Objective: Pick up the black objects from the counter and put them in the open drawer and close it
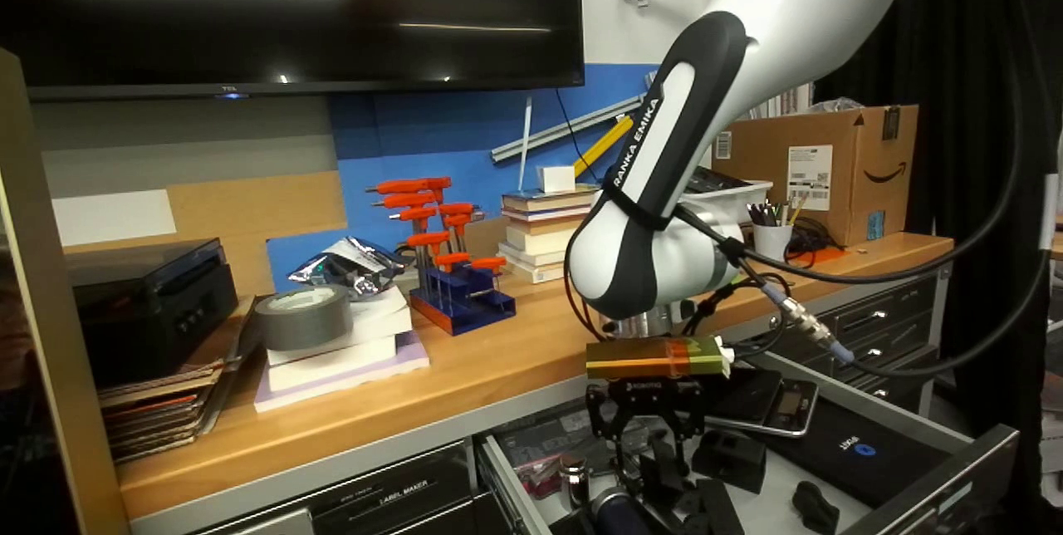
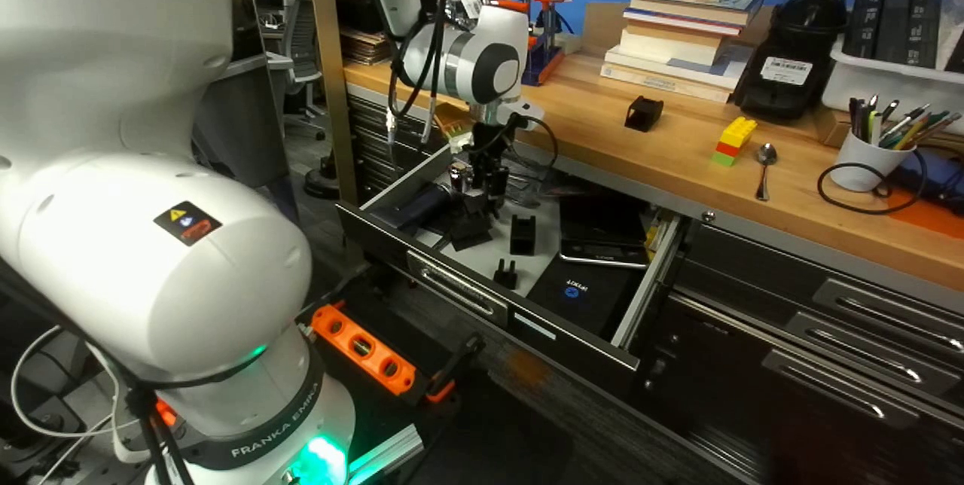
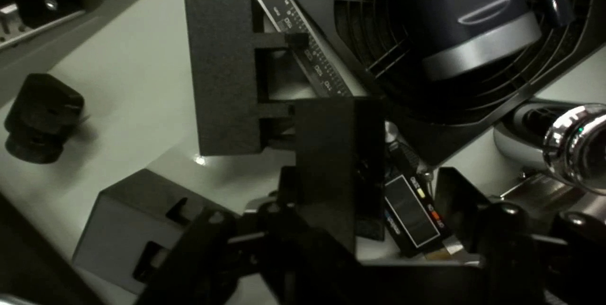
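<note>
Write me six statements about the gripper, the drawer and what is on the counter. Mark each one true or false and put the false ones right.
1. The gripper is down at the drawer, its fingers apart. True.
2. The drawer is shut. False: it stands open.
3. A small black object and a spoon lie on the counter. True.
4. The spoon is inside the drawer. False: in an exterior view it lies between the toy bricks and the pen cup.
5. The roll of tape rests on stacked books. True.
6. The toy bricks are all one colour. False: yellow, red and green show.
</note>
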`<state>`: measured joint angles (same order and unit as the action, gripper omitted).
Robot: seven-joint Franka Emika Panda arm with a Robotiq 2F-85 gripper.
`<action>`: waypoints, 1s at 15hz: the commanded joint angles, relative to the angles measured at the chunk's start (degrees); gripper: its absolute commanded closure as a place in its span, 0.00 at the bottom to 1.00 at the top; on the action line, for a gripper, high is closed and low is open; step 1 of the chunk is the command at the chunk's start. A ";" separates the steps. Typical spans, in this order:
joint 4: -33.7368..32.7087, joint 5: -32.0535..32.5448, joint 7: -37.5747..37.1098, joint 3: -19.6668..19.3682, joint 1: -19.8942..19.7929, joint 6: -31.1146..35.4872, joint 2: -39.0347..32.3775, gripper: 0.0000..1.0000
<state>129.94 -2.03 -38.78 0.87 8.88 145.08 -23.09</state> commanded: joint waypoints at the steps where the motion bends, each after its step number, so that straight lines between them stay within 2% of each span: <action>1: -1.89 0.34 -0.91 -1.71 1.34 0.80 0.03 0.00; 6: -5.12 4.44 -1.28 -4.33 2.22 -3.63 5.98 0.00; 11: -12.48 8.15 0.68 -3.80 0.66 -13.33 11.07 0.00; 15: -20.05 9.66 7.46 -3.00 -1.09 -19.10 11.18 0.00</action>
<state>115.20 5.84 -35.98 -3.02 9.44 129.84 -11.69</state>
